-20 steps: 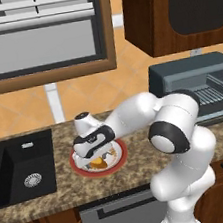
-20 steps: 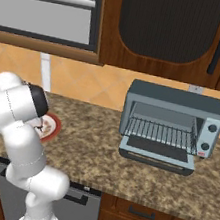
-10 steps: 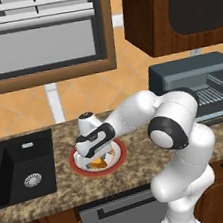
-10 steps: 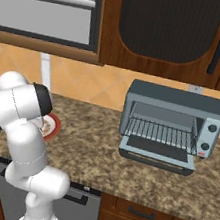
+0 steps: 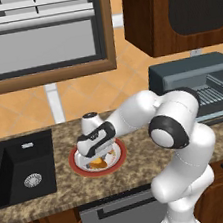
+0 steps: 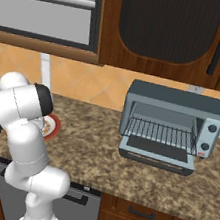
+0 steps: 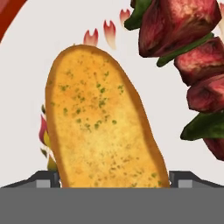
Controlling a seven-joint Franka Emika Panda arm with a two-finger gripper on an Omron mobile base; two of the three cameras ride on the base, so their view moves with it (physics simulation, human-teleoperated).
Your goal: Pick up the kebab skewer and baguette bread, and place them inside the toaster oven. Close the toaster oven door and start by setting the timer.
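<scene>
The baguette bread [image 7: 103, 127], golden with green flecks, lies on a white plate with a red rim [image 5: 75, 165]. My gripper [image 7: 113, 178] is open and low over it, one fingertip [image 7: 46, 178] on each side of the bread's near end. The kebab skewer [image 7: 192, 65], with dark red meat chunks and green pieces, lies on the plate just right of the bread. From the left base, my hand [image 5: 95, 140] covers most of the plate and an orange bit of bread [image 5: 97, 163] shows. The toaster oven [image 6: 170, 124] stands to the right, its door [image 6: 158, 154] folded down open.
A black sink [image 5: 21, 167] is sunk into the granite counter [image 6: 89, 154] left of the plate. Wooden wall cabinets [image 6: 166, 30] hang above the oven. My own arm [image 5: 173, 124] arches between plate and oven.
My hand has sunk a little lower over the plate and edged slightly right. Plate, food and oven have not moved.
</scene>
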